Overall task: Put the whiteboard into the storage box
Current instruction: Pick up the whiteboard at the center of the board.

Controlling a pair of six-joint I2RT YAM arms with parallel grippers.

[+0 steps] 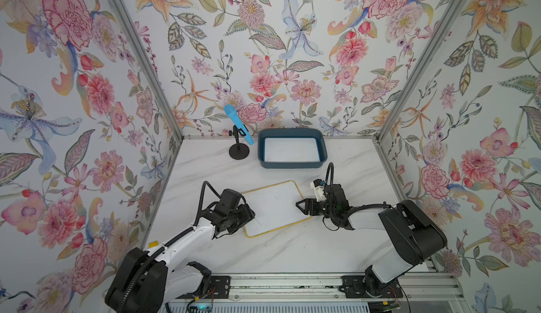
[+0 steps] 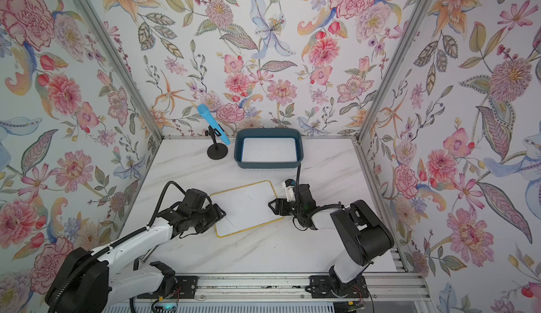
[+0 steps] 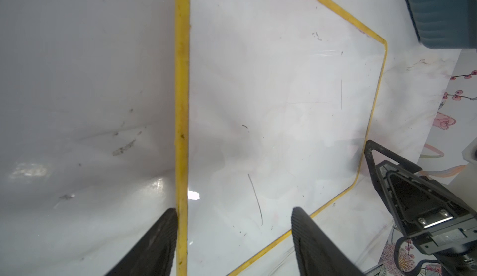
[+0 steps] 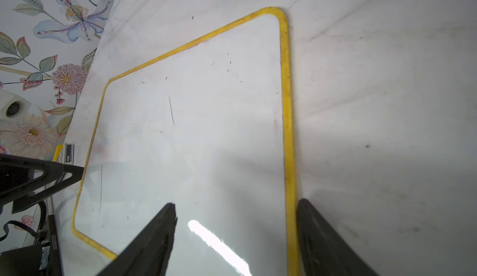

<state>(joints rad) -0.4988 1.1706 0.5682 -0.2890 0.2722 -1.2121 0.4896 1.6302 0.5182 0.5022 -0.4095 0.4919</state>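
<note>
A whiteboard [image 1: 275, 209] [image 2: 246, 209] with a thin yellow frame lies flat and skewed on the marble table, mid-front. My left gripper [image 3: 233, 211] is at its left corner [image 1: 251, 213], open. One finger sits just outside the yellow edge and the other is across the corner. My right gripper [image 4: 236, 202] is at the board's right edge [image 1: 300, 206], open. One finger is above the white face and the other is outside the frame, over the table. The storage box [image 1: 292, 165] [image 2: 268, 163], a dark teal tray, stands at the back with a blue-edged white board lying in it.
A blue microphone [image 1: 238, 124] on a black stand [image 1: 239, 152] is just left of the box. Flowered walls close in the left, right and back. An aluminium rail [image 1: 292, 285] carries both arm bases along the front edge.
</note>
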